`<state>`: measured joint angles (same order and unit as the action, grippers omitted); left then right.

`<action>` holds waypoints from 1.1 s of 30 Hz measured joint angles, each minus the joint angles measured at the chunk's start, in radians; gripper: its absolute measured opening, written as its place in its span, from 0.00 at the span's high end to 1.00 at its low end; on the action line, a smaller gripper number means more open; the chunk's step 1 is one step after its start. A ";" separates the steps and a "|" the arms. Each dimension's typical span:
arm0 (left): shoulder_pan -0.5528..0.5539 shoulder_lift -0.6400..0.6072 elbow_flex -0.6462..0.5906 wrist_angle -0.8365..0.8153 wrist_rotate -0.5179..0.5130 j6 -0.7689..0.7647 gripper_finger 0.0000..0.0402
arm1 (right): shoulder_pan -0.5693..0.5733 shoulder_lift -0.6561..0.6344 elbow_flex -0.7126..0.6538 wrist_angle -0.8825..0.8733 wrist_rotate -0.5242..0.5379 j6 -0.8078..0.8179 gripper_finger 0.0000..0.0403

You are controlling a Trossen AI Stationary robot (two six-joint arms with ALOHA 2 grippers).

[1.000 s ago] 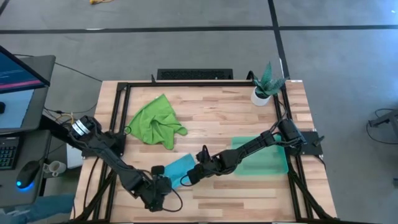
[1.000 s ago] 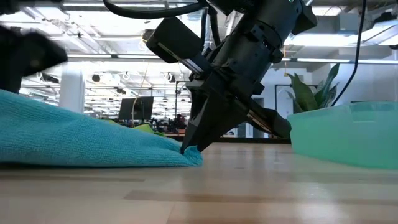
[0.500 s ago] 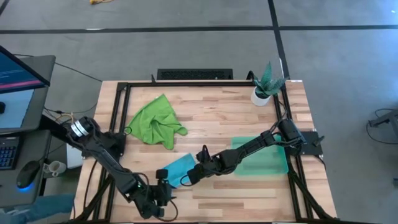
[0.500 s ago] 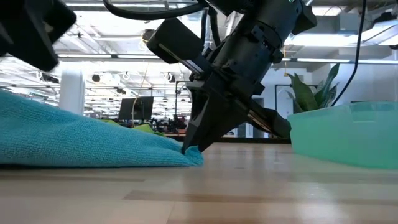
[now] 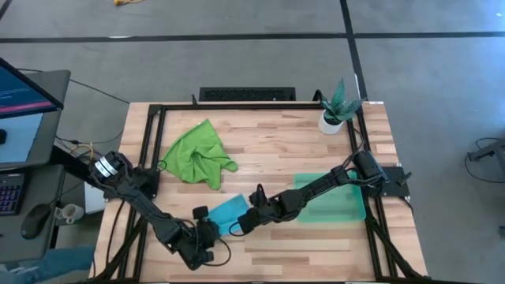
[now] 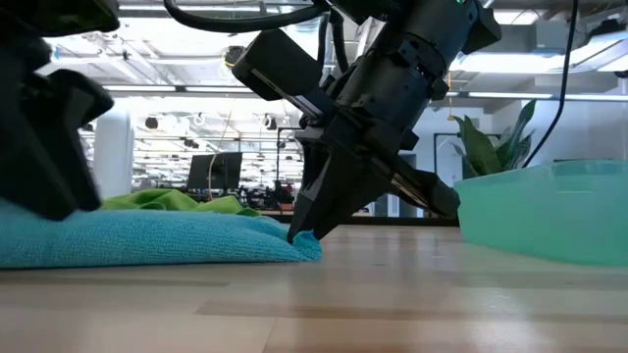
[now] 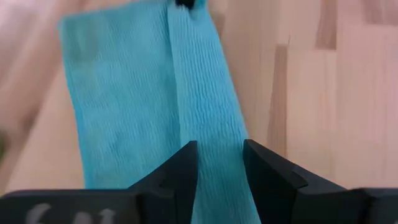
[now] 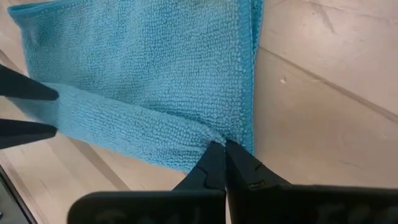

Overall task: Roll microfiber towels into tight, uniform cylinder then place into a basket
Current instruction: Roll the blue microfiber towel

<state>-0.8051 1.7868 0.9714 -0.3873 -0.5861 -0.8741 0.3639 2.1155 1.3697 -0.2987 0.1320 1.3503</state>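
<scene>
Pale wooden planks make up the bench (image 5: 268,150), framed in black rail, with grey floor beyond it. Nearest the front edge lies the blue towel (image 5: 224,214), spread flat with one strip folded over along its length. The left hand (image 5: 207,228) sits at the towel's near end, its two fingers (image 7: 180,174) spread apart with the folded strip lying between them; whether they grip it cannot be told. At the towel's other end the right hand (image 5: 239,224) comes in from the basket's side, its fingers (image 8: 214,165) pressed together and pinching the towel's corner at the fold, right down on the wood. Just beyond that arm, toward the right rail, stands the translucent teal basket (image 5: 357,211), well apart from the blue towel. Farther back and left of the blue towel, the lime green towel (image 5: 197,151) lies crumpled in a loose heap. Farthest off, at the back right corner, a small potted plant (image 5: 338,104) stands in a white pot.
</scene>
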 joint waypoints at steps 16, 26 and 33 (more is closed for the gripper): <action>-0.029 0.080 0.004 -0.017 0.109 -0.116 0.70 | 0.001 0.001 -0.003 0.066 -0.013 -0.110 0.94; -0.030 0.081 0.005 -0.041 0.133 -0.078 0.70 | 0.002 0.001 -0.003 0.065 -0.043 -0.117 0.77; -0.030 0.082 0.004 -0.045 0.133 -0.065 0.70 | 0.002 0.000 -0.002 0.068 -0.079 -0.171 0.68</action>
<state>-0.8352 1.8687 0.9752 -0.4320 -0.4526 -0.9394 0.3656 2.1154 1.3678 -0.2310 0.0530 1.1791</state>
